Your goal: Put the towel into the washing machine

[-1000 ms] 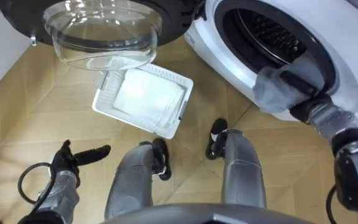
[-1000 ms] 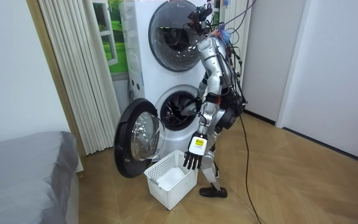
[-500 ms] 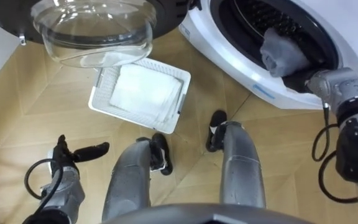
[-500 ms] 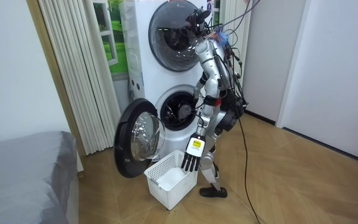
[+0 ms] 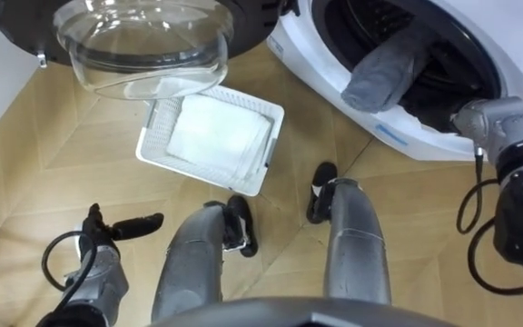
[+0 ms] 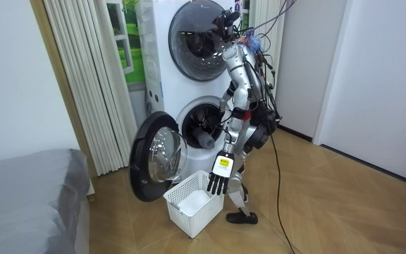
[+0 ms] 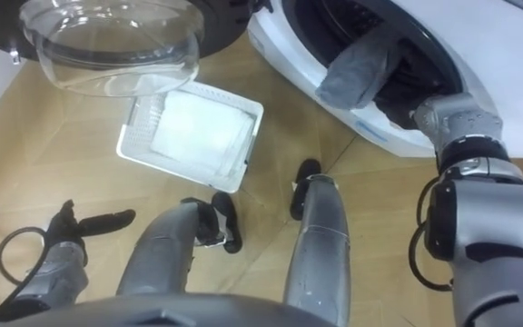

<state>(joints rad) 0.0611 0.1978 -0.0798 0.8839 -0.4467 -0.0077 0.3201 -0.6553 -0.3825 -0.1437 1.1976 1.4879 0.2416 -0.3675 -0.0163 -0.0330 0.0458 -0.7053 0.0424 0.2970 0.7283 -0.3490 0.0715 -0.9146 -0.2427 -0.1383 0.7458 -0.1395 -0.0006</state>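
As we look down from the head, the nearest thing is the left hand (image 5: 116, 227), low on the left, relaxed with fingers stretched out straight and nothing in it (in the room view it hangs by the leg, just above the basket's corner). Under it we've got plain wooden floor (image 5: 44, 136). Past the feet the white basket (image 5: 193, 174) sits on the floor, with a folded white cloth (image 5: 216, 136) lying flat inside it. Just beyond the basket, the round door (image 5: 148, 45) is swung wide open, its glass bowl bulging over the basket's far edge. To the right of that is the washer (image 5: 398, 136) itself. The grey towel (image 5: 379, 73) lies across the lower rim of the opening, one end at the rim and the rest going back into the dark drum. The right arm reaches across into that opening, and the right hand (image 5: 441, 104) is down in the shadow just beside the towel. We honestly can't tell whether it's gripping the towel or not. In the room view we see the robot standing right up against the washer, which has a second machine (image 6: 196, 32) stacked on top.
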